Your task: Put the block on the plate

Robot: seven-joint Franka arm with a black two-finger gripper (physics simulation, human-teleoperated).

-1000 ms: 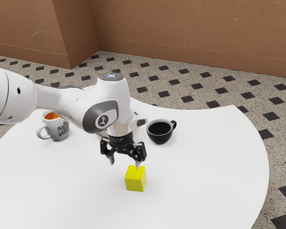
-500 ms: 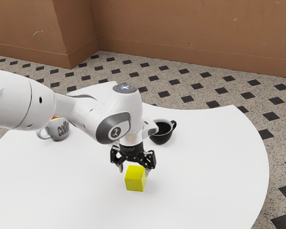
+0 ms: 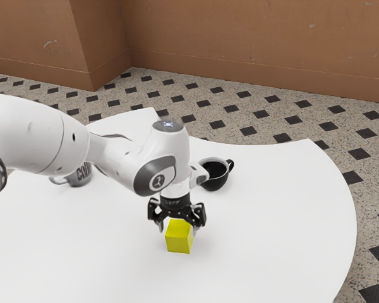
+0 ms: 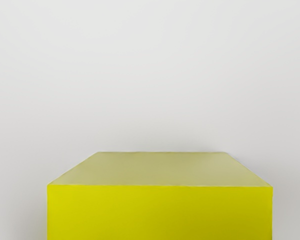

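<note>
The open end effector (image 3: 178, 228) hangs over the yellow block (image 3: 179, 241), ungrasped on the surface (image 3: 271, 240); gripping, lifting and placing remain.

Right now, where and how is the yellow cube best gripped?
Likely from straight above, the pincer closing on two opposite side faces of the yellow cube: it sits flat on the white table, its sides upright and apparently parallel.

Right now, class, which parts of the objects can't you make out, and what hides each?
Exterior view:
Lettered mug: rim and contents, behind the arm.
Black cup: part of one side, behind the arm.
Table: near edge, cut off by the lower edge.

Wrist view:
Yellow block: lower part, cut off by the lower edge.
</note>
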